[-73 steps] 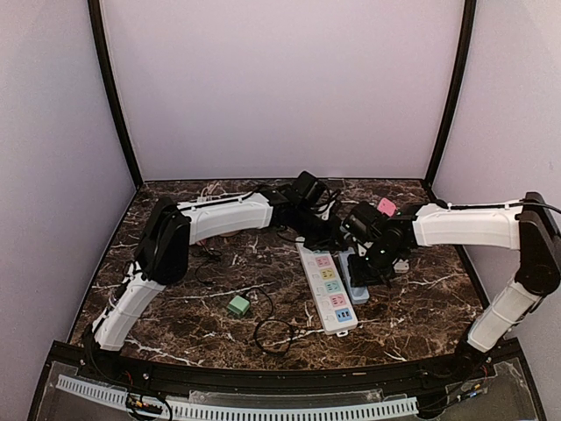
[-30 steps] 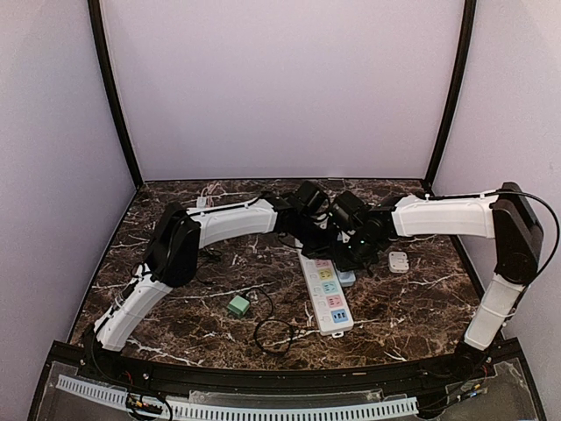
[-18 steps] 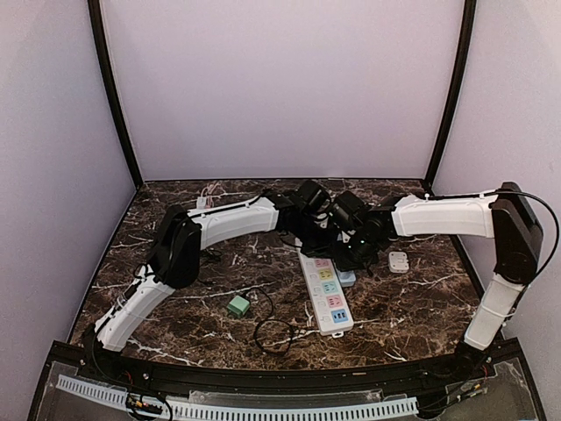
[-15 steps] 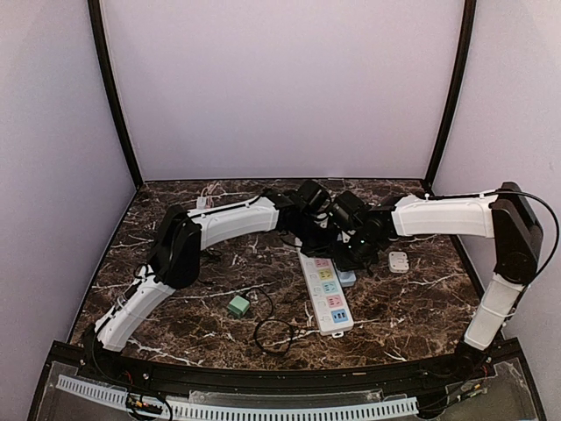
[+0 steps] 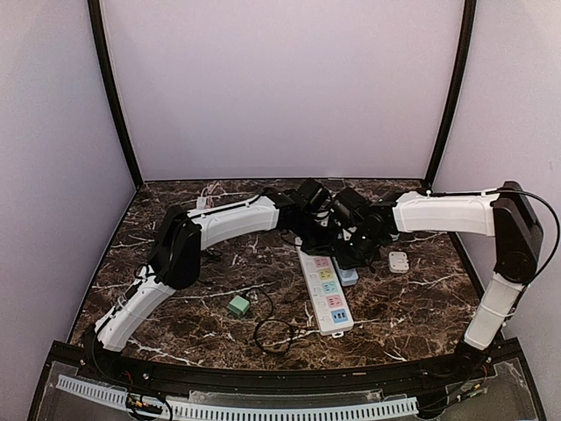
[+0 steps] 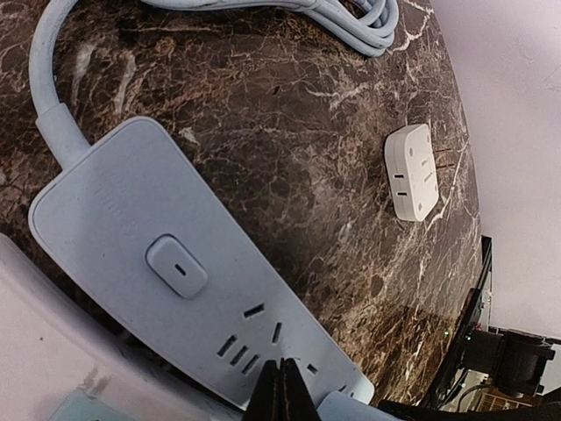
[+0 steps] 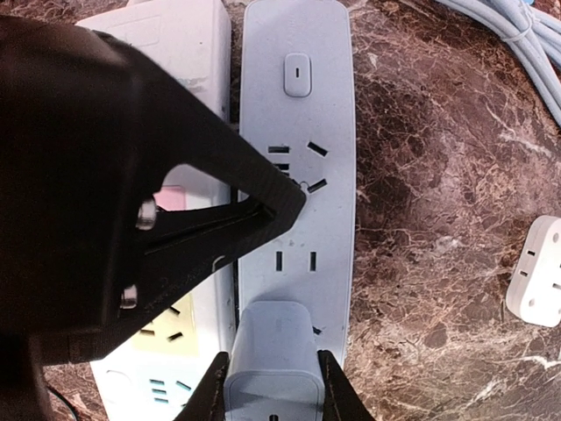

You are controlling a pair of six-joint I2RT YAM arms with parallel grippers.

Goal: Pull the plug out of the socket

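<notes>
Dark brown marble tabletop (image 5: 412, 307) under lilac walls carries a pale blue power strip (image 7: 298, 132) lying close beside a white power strip with coloured sockets (image 5: 329, 294). The right gripper (image 7: 273, 386) is clamped on the pale blue plug (image 7: 273, 338), which sits in the blue strip at the end away from its cord. The left gripper (image 6: 282, 386), fingers pressed together, points tip-down onto the blue strip just beyond the plug, and its black body hides part of the white strip. A small white adapter (image 7: 535, 272) lies to the right. A green cube adapter (image 5: 237, 305) and a black cable loop (image 5: 273, 333) sit close together.
</notes>
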